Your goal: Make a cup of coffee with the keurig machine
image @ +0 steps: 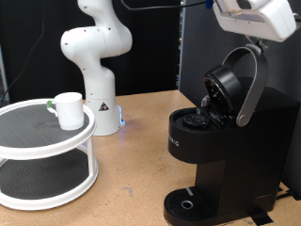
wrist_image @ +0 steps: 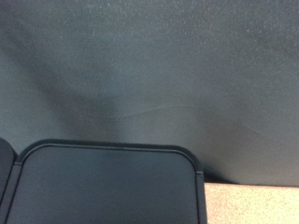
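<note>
One white cup standing on the top tier of a round white two-tier stand at the exterior view's left, keurig machine on the desk at right, lid raised, gripper above it, open or clenched cannot be told.

The white robot hand is cut off by the exterior view's top edge, its claw partly seen below. The boxy black coffee machine runs past the right edge.

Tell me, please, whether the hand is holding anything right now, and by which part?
It cannot be told: the hand sits above the open keurig machine, fingers only partly in view. The cup stands untouched on the white stand.
</note>
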`<state>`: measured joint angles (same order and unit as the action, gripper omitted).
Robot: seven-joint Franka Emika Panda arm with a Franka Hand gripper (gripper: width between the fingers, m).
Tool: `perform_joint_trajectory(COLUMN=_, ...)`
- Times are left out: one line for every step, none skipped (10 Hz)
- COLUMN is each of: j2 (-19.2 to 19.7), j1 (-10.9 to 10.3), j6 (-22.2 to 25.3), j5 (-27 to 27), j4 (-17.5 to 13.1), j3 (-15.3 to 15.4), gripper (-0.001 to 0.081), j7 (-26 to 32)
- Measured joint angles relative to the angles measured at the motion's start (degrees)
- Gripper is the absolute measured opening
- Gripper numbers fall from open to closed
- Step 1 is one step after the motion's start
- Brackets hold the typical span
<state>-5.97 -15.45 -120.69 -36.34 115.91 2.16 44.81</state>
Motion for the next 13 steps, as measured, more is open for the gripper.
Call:
perform_joint_trajectory(j2=-0.09, j1=0.02, j6=0.07, j5=0.0, j4=0.0, j3=-0.09, gripper=0.0006, j7=0.15)
perform_joint_trajectory(j2=-0.28, j1=0.06, j6=0.49, j5=0.19, j4=0.0, j3=-0.22, gripper=0.0006, j7=0.26)
perform_joint_trajectory(j2=-0.47, j1=0.24, j6=1.24, j5=0.48, j4=-0.03, j3=-0.37, gripper=0.0006, j7=0.29)
perform_joint_trajectory(j2=-0.64, j1=0.48, j6=2.17, j5=0.74, j4=-0.12, j3=-0.59, gripper=0.0006, j7=0.29)
perform_joint_trajectory(j2=-0.75, j1=0.79, j6=3.44, j5=1.04, j4=-0.35, j3=-0.84, gripper=0.0006, j7=0.29)
perform_joint_trajectory(j2=-0.83, j1=1.14, j6=4.45, j5=1.49, j4=-0.6, j3=-1.1, gripper=0.0006, j7=0.22)
perform_joint_trajectory(j2=-0.92, j1=1.42, j6=5.41, j5=2.13, j4=-0.88, j3=-1.41, gripper=0.0006, j7=0.11)
perform_joint_trajectory(j2=-1.07, j1=1.7, j6=6.08, j5=2.89, j4=-1.06, j3=-1.65, gripper=0.0006, j7=0.1)
perform_joint_trajectory(j2=-1.37, j1=2.06, j6=6.55, j5=3.74, j4=-1.08, j3=-1.8, gripper=0.0006, j7=0.1)
perform_joint_trajectory(j2=-1.67, j1=2.43, j6=7.21, j5=4.75, j4=-1.09, j3=-2.08, gripper=0.0006, j7=0.1)
perform_joint_trajectory(j2=-1.94, j1=2.92, j6=7.96, j5=5.95, j4=-1.11, j3=-2.36, gripper=0.0006, j7=0.1)
perform_joint_trajectory(j2=-2.14, j1=3.48, j6=8.75, j5=7.46, j4=-1.17, j3=-2.6, gripper=0.0006, j7=0.1)
perform_joint_trajectory(j2=-2.3, j1=3.96, j6=9.58, j5=8.91, j4=-1.19, j3=-2.99, gripper=0.0006, j7=0.1)
